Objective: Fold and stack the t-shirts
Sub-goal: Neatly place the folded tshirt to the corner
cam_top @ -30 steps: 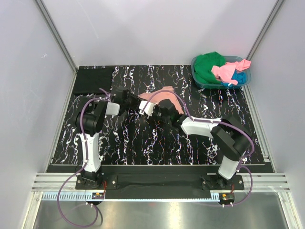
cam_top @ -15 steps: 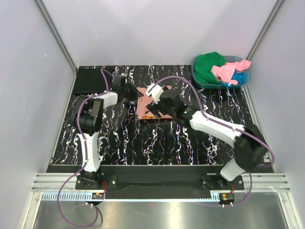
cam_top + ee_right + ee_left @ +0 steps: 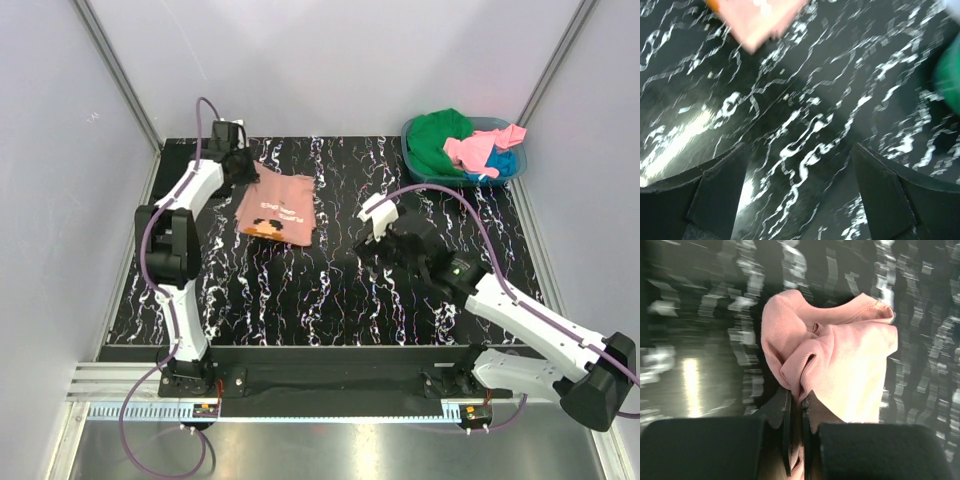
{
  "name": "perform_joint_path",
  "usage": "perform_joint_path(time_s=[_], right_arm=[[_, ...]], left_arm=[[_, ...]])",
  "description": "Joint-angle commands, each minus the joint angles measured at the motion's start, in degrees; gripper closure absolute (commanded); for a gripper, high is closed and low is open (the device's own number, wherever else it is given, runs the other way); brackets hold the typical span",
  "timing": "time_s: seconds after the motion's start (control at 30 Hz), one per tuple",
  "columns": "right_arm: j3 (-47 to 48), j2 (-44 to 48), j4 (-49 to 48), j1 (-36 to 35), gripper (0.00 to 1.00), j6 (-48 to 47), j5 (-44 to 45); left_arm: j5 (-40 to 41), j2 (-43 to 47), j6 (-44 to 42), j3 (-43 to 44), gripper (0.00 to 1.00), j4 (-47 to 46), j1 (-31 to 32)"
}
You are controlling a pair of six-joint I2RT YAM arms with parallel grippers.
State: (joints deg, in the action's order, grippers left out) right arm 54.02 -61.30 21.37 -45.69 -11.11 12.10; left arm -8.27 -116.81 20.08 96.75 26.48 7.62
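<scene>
Salmon tee point(image 3: 277, 210) has slid left, pinched by left gripper point(image 3: 799, 401)

No clearly readable text in sight.
Only a small brown-and-white print point(image 3: 270, 217) on the salmon-pink t-shirt point(image 3: 285, 195), with white lettering too tiny and blurred from overhead to read clearly.

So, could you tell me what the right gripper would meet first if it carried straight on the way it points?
Probably the black marbled table top: the right gripper angles down at it, and the salmon-pink cloth t-shirt lies off to the side; depth is unclear.
</scene>
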Motion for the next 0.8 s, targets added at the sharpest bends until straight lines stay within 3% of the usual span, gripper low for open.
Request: perform_joint_path(time_s=[0.0,0.2,0.4,0.77], right_arm=[[-2.07,1.7,0.87,0.17,0.1,3.64,-3.39],[-3.48,2.33,0.26,0.25,0.11,2.51,-2.43],[-1.03,-1.01,-0.62,0.25,0.1,-1.36,-0.41],[0.3,-5.06,-2.12,0.34,0.1,-2.25,-1.11]], left_arm=[[9.58,4.4,-9.07,5.71,1.0,4.02,-2.25],[18.9,1.77,-18.2,13.98,1.0,5.69,-3.22],[19.97,-7.89,-22.89,33.84,1.0,14.29,-4.54],[16.18,-10.27,-27.46,34.03,1.0,5.87,-6.56]])
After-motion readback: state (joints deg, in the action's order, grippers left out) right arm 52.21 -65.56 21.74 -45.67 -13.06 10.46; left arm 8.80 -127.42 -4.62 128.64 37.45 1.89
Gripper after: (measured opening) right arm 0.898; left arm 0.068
